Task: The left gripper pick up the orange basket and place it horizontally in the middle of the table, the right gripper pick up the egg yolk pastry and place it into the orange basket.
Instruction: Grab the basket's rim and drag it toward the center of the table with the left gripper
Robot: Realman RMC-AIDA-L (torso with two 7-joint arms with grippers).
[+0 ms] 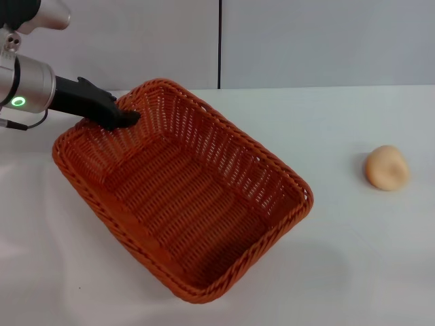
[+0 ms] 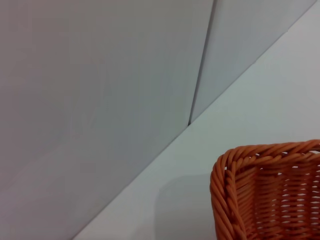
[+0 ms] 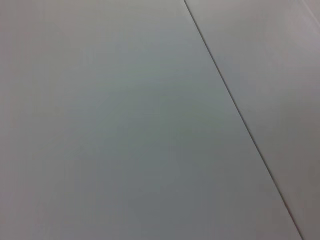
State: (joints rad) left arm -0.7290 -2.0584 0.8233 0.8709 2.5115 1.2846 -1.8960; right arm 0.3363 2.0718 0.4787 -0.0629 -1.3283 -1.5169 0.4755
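Closing on the orange basket [image 1: 183, 197] rim, left claw [image 1: 126, 117] is at its far corner. Basket sits skewed on the counter [image 1: 353, 258]; next, square it up mid-counter. Egg yolk pastry [image 1: 386, 167] waits.

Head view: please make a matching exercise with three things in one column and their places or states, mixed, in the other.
Things:
1. left claw
2. orange basket
3. egg yolk pastry

Places or states:
A. alone on the table, to the robot's right
B. at the basket's far left rim
C. lying at an angle, nothing inside

Pairs: 1-B, 2-C, 3-A
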